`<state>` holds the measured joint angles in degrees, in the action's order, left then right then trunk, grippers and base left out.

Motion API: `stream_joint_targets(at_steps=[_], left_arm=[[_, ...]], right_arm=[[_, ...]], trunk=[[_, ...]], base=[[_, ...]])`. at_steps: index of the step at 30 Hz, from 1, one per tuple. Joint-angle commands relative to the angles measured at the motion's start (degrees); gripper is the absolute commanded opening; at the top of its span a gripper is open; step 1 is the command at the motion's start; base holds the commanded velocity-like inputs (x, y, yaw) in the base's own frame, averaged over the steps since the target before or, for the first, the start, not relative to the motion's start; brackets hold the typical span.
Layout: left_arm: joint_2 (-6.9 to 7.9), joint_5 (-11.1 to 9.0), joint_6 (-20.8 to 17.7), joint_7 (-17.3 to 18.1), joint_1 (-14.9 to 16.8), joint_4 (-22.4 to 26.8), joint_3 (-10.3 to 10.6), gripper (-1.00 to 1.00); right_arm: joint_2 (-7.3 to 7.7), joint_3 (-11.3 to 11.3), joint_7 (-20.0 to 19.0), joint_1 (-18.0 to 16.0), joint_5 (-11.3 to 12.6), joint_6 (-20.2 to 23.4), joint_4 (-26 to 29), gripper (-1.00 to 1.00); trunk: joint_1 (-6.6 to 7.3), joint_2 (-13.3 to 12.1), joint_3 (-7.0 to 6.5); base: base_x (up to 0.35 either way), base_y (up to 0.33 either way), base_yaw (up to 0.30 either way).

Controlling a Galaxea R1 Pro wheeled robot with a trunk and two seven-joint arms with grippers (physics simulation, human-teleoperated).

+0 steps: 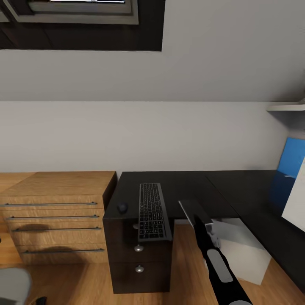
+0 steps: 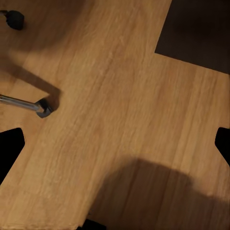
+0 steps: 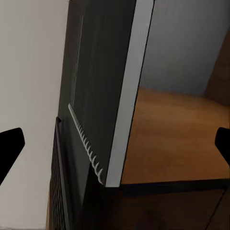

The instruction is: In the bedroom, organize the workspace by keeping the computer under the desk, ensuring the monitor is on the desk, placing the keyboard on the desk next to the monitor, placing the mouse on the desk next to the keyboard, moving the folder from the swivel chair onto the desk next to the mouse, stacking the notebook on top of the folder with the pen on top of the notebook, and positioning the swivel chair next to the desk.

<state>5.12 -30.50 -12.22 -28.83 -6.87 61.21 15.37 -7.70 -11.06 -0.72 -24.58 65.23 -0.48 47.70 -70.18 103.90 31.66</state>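
The black desk [image 1: 237, 186] stands against the pale wall. On its left part lie the keyboard [image 1: 153, 211] and, to its left, the small mouse [image 1: 123, 207]. The grey notebook [image 1: 192, 209] lies flat at the desk's front edge, its near end sticking out past it. My right gripper [image 1: 207, 223] is open around that end, one finger above and one below. The right wrist view shows the notebook's [image 3: 105, 96] spiral binding and pale edge, with the keyboard [image 3: 58, 191] beyond. The light grey computer [image 1: 243, 250] stands under the desk. My left gripper [image 2: 115, 143] hangs open over bare floor.
A light wood chest of drawers [image 1: 55, 216] adjoins the desk on the left. The swivel chair's grey seat [image 1: 12, 284] shows at the lower left, and its metal leg [image 2: 19, 101] is on the floor. A blue panel [image 1: 293, 163] and a white slab [image 1: 296, 203] stand at the right edge.
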Motion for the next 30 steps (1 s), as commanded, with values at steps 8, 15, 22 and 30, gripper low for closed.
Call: stream_joint_targets(at_steps=[8, 15, 22, 30], left_arm=[[0.07, -0.3, -0.2, -0.4, 0.0, 0.1, 0.2, 1.0], [0.07, -0.3, -0.2, -0.4, 0.0, 0.1, 0.2, 1.0], [0.07, -0.4, -0.2, -0.4, 0.0, 0.1, 0.2, 1.0], [0.06, -0.4, -0.2, -0.4, 0.0, 0.2, 0.2, 1.0]], right_arm=[[-0.04, -0.1, -0.1, 0.0, 0.6, -0.1, 0.0, 1.0], [-0.04, -0.1, -0.2, 0.0, 0.6, -0.1, 0.1, 1.0], [-0.03, -0.1, -0.2, 0.0, 0.6, -0.1, 0.1, 1.0], [-0.03, -0.2, -0.2, 0.0, 0.5, -0.2, 0.2, 1.0]], trunk=[[0.03, 0.0, 0.05], [0.03, 0.0, 0.05], [0.03, 0.0, 0.05], [0.47, -0.8, -0.31]], base=[[-0.325, 0.0, 0.0], [-0.334, 0.0, 0.0], [-0.335, 0.0, 0.0], [-0.188, 0.0, 0.0]])
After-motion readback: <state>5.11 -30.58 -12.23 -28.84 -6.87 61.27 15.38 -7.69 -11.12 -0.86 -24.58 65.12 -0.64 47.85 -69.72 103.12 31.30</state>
